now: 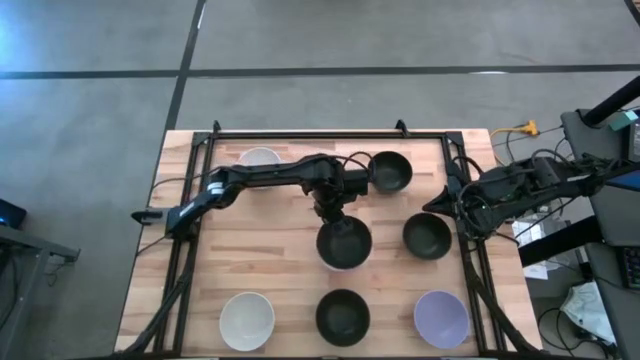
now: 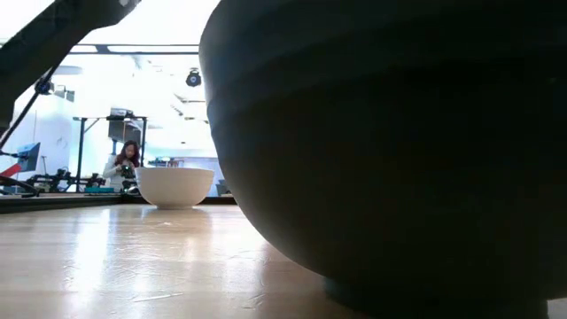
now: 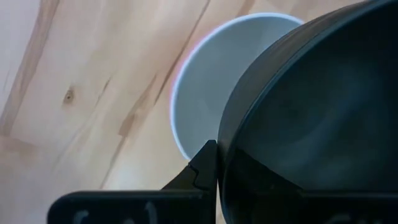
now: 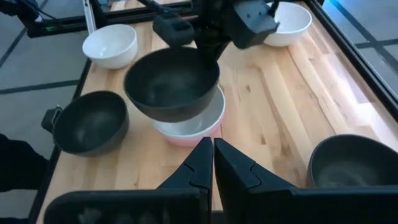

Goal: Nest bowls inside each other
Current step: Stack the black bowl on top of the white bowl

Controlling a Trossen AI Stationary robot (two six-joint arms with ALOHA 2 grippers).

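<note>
— Right wrist view: left gripper (image 4: 208, 53) jaws clamp a black bowl (image 4: 171, 84), tilted over the white-in-pink stack (image 4: 196, 127) mid-counter

— Right gripper (image 4: 211, 165) closed, empty; six bowls sit loose

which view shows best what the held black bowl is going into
The right wrist view: the black bowl, gripped by the left end effector, hangs over a white bowl nested in a pink one. The high view hides the stack, the left wrist view shows a large part, the low view nothing.
</note>
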